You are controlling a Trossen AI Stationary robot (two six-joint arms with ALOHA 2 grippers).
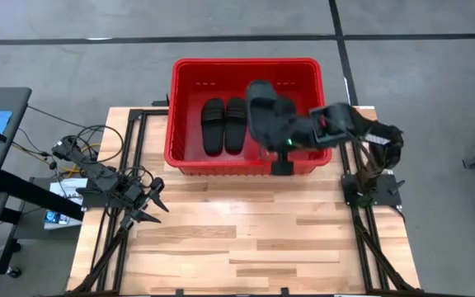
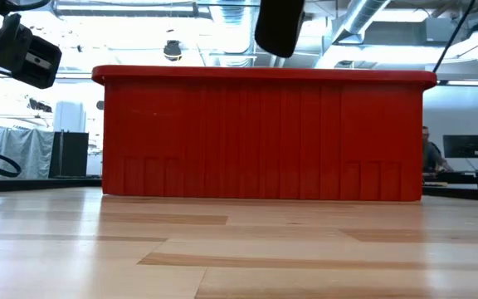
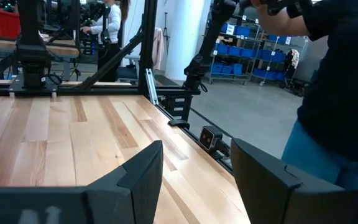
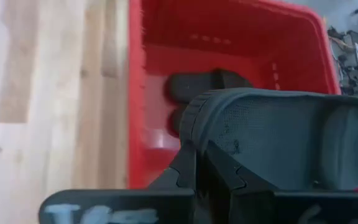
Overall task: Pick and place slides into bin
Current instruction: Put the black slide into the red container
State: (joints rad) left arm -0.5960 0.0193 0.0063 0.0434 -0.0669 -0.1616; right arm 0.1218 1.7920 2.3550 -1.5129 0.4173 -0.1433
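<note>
The red bin (image 1: pixel 180 115) stands at the table's far middle; it also shows in the low view (image 2: pixel 264 133). Two black slides (image 1: pixel 223 124) lie side by side on its floor, left of centre, and also show in the right wrist view (image 4: pixel 207 84). My right gripper (image 1: pixel 285 136) is over the bin's right half, shut on another pair of black slides (image 1: pixel 264 103), which the low view shows above the rim (image 2: pixel 280 25). My left gripper (image 1: pixel 151 202) is open and empty above the table's left side. My right gripper pinches the slides' sole edges (image 4: pixel 191 140) between its two fingers, near one end. The fingers reach in from the table's right side, slanting down. The slides are lifted clear above the bin and reach away from the fingers toward the bin's far wall, a broad face of one sole (image 4: pixel 272 140) toward the wrist camera.
Bare wooden table (image 1: pixel 246 239) lies in front of the bin. Black frame rails run along both sides (image 1: pixel 122 231) (image 1: pixel 369 231). A person in dark clothes (image 3: pixel 340 81) stands beyond the table's edge in the left wrist view.
</note>
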